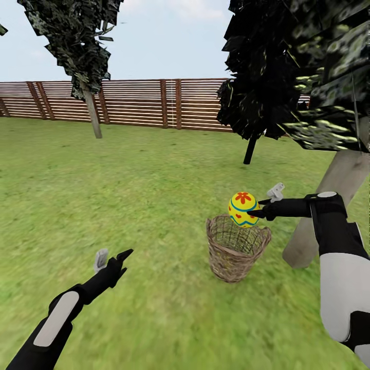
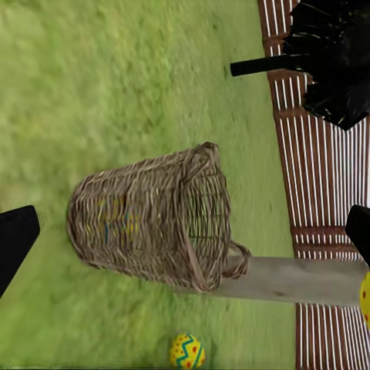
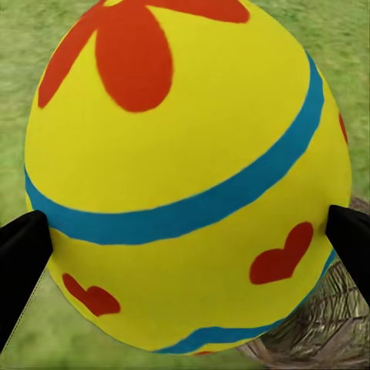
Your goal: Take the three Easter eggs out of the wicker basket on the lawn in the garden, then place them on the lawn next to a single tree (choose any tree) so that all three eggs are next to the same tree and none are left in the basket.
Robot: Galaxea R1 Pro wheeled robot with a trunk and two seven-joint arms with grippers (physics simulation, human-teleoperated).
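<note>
My right gripper (image 1: 253, 211) is shut on a yellow Easter egg (image 1: 242, 208) with a blue band and red flower, held just above the rim of the wicker basket (image 1: 237, 247). In the right wrist view the egg (image 3: 185, 177) sits between both black fingertips (image 3: 23, 250), with the basket (image 3: 327, 331) below. The basket stands upright on the lawn (image 1: 128, 195) beside the pale trunk of a tree (image 1: 336, 198). In the left wrist view a second egg (image 2: 187, 351) lies on the grass near that trunk (image 2: 297, 279) and the basket (image 2: 154, 223). My left gripper (image 1: 113, 257) hangs open and empty, left of the basket.
A dark tree with a thin black trunk (image 1: 250, 149) stands behind the basket. Another pale-trunked tree (image 1: 93, 115) stands far back left. A brown slatted fence (image 1: 139, 103) closes the garden. Open grass spreads left of and in front of the basket.
</note>
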